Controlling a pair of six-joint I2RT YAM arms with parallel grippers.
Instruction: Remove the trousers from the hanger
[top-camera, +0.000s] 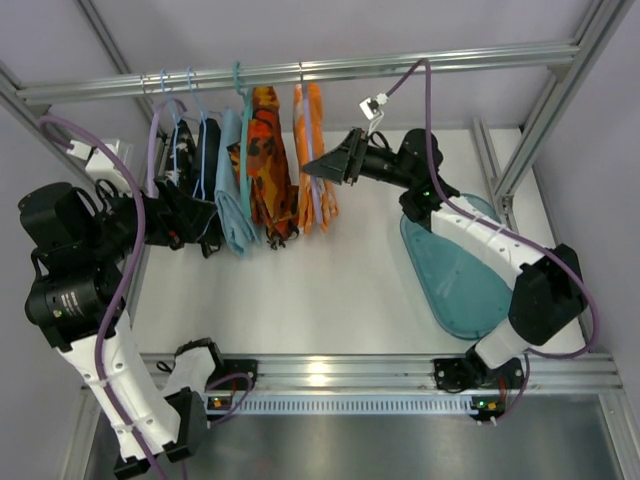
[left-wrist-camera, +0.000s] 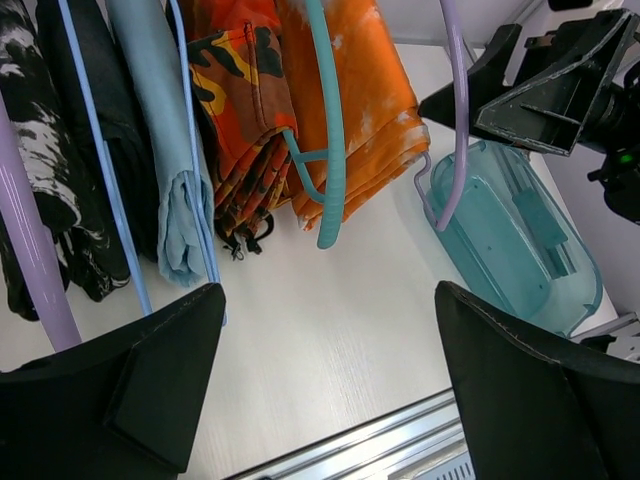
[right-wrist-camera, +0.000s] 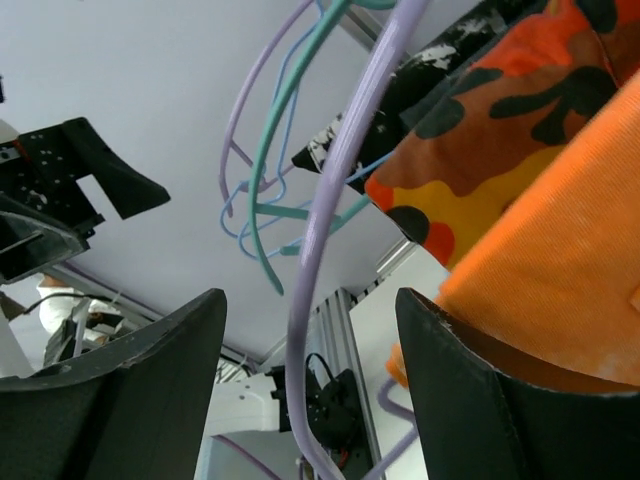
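On the overhead rail (top-camera: 450, 58), find the trousers (left-wrist-camera: 380, 100) draped over the hanger (left-wrist-camera: 458, 120) at the right end of the garment row. Your right gripper (top-camera: 308, 171) is beside them, fingers spread, with the hanger's rod between them, unclamped. Your left gripper (left-wrist-camera: 320, 380) is spread wide and empty.

Occlusions and crops, per view

Top view: the hanger's long rod shows below its hook, down the front of the trousers (top-camera: 315, 165). The left hand (top-camera: 198, 228) has its tips lost against the dark garments (top-camera: 207, 150). Left wrist view: trousers and hanger cut at top edge. Right wrist view: trousers cropped at right, hanger runs off top and bottom.
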